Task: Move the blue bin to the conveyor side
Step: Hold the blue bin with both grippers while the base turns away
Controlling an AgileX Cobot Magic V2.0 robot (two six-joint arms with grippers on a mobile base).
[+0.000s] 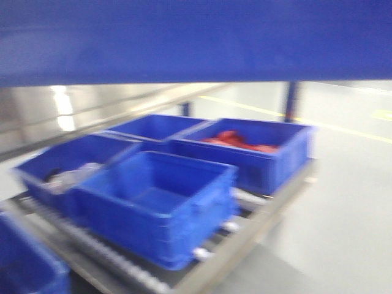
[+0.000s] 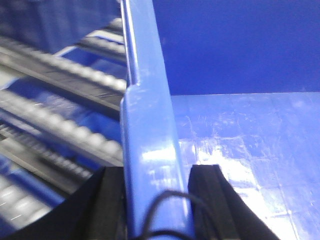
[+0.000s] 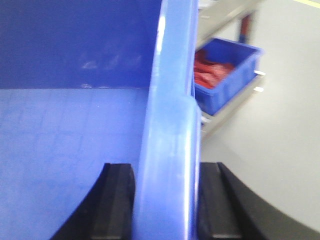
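Note:
The blue bin fills both wrist views, glossy, with a thick top rim and a bare floor inside. My left gripper point(image 2: 155, 172) is shut on its rim point(image 2: 147, 125), one black pad inside the wall and one outside. My right gripper point(image 3: 167, 170) is shut on the opposite rim point(image 3: 172, 100) in the same way. In the front view a wide blurred blue band point(image 1: 196, 37) spans the top; it looks like this same bin held up close. Neither gripper shows in the front view.
A roller conveyor point(image 1: 202, 251) carries several other blue bins: an empty one in front point(image 1: 156, 202), one with red items point(image 1: 245, 141), one with clear plastic point(image 1: 67, 174). Rollers point(image 2: 60, 120) lie left of the held bin. Grey floor point(image 1: 343, 214) lies to the right.

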